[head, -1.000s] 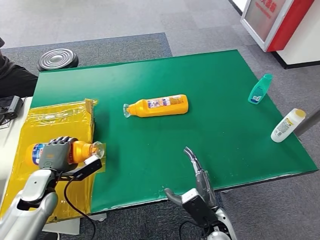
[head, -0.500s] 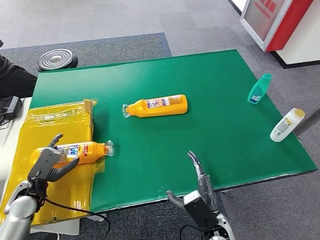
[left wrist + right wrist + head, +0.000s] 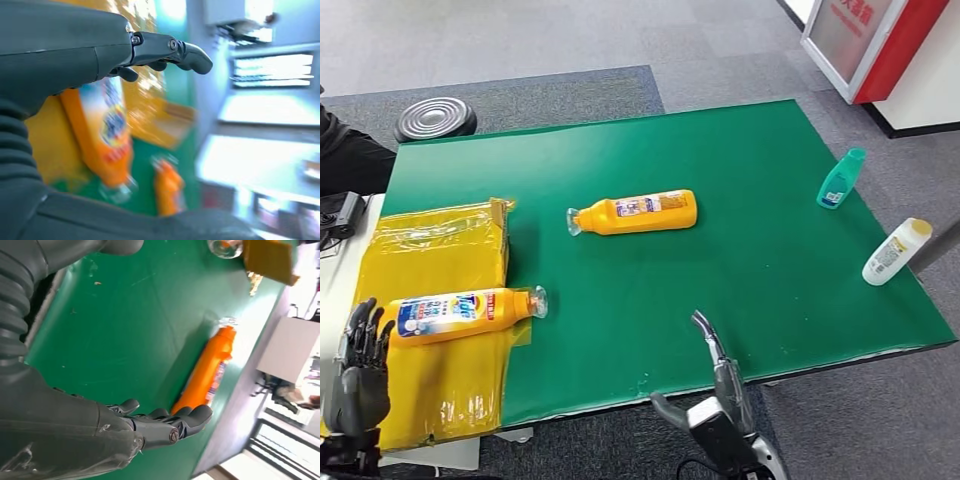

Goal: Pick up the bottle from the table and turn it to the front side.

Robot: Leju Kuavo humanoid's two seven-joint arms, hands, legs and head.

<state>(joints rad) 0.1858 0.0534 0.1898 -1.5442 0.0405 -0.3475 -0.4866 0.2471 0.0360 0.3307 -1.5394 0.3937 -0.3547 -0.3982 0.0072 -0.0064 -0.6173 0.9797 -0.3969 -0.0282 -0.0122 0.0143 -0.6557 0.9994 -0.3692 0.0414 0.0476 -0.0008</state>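
Observation:
An orange bottle (image 3: 460, 311) lies on its side on the yellow wrapped box (image 3: 441, 390), its blue and white label up and its clear cap toward the green table. My left hand (image 3: 359, 375) hangs off the box's near left corner, empty, fingers apart; the left wrist view shows that bottle (image 3: 105, 135) blurred beyond my left hand (image 3: 151, 50). A second orange bottle (image 3: 635, 212) lies mid-table, also seen as the orange bottle (image 3: 207, 372) beyond my right hand (image 3: 166, 425). My right hand (image 3: 712, 385) hovers open at the table's near edge.
The green table (image 3: 743, 260) carries a teal bottle (image 3: 840, 178) and a white bottle with a yellow cap (image 3: 894, 251) near its right edge. A round black base (image 3: 435, 118) stands on the floor at the back left. A red and white cabinet (image 3: 878, 45) is back right.
My left hand let go of the orange bottle and drew back off the box toward the near left corner. The bottle now lies label up on the box. My right hand barely moved.

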